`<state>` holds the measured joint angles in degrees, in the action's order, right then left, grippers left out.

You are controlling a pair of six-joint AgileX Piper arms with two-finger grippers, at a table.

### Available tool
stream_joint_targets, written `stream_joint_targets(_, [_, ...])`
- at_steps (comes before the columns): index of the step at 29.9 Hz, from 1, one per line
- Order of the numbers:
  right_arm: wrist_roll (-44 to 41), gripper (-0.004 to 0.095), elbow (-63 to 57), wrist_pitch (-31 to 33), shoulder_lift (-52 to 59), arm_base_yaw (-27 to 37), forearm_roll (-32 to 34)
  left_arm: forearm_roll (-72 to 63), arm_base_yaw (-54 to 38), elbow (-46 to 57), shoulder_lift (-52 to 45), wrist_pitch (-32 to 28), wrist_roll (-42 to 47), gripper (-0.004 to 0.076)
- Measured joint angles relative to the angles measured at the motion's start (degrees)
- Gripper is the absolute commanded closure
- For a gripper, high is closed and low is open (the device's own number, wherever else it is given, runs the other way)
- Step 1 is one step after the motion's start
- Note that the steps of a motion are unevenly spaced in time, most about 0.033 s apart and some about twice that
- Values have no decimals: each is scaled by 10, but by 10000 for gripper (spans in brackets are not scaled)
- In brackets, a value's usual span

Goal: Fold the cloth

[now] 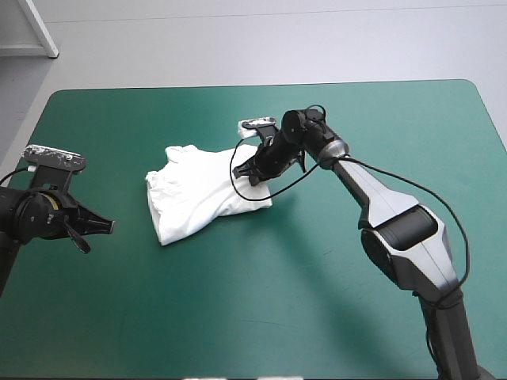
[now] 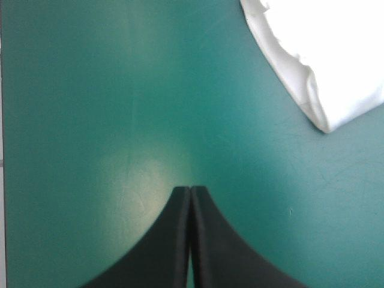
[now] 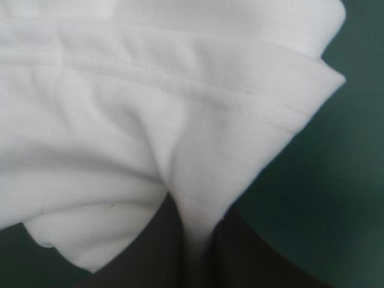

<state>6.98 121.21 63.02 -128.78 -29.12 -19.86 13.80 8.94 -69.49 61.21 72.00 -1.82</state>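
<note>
Nearest me, well off to the left of the T-shirt (image 1: pixel 202 194), the left gripper (image 1: pixel 109 226) hangs over the bare teal-green cover (image 1: pixel 317 301). Its black fingers (image 2: pixel 222 252) are pressed together into one pointed arch with nothing between them. From its own camera only one rounded, folded corner of the T-shirt shows, ahead and off to one side. The rest is cut off.

The T-shirt itself lies a little left of the table's middle, a white, loosely folded bundle, rumpled along its left side. I can't make out which part is sleeve and which is collar.

At the T-shirt's far right edge sits the right gripper (image 1: pixel 252 176), low on the cloth. Its fingers are all but closed, pinching a fold of white fabric that runs down between them. Their dark tips show on either side of the fold. A stitched hem crosses the fabric just beyond the pinch. Seen that close, the T-shirt fills much of the view, and several of its edges and corners stand clear against the cover.
</note>
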Motion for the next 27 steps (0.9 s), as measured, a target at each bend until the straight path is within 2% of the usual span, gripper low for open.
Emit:
stream_joint_targets(4, [-31,926,0,48,37,25,107,0,0,0,0,0,0,734])
stream_joint_targets(8, [-62,926,-1,75,50,91,206,0,0,0,0,-1,0,734])
stream_joint_targets(19, [-74,926,-13,81,75,304,216,0,0,0,0,0,0,734])
stream_joint_targets(22, [-74,926,-30,81,75,346,216,0,0,0,0,0,0,734])
stream_joint_targets(27, [-54,919,-46,83,75,379,206,0,0,0,0,0,0,734])
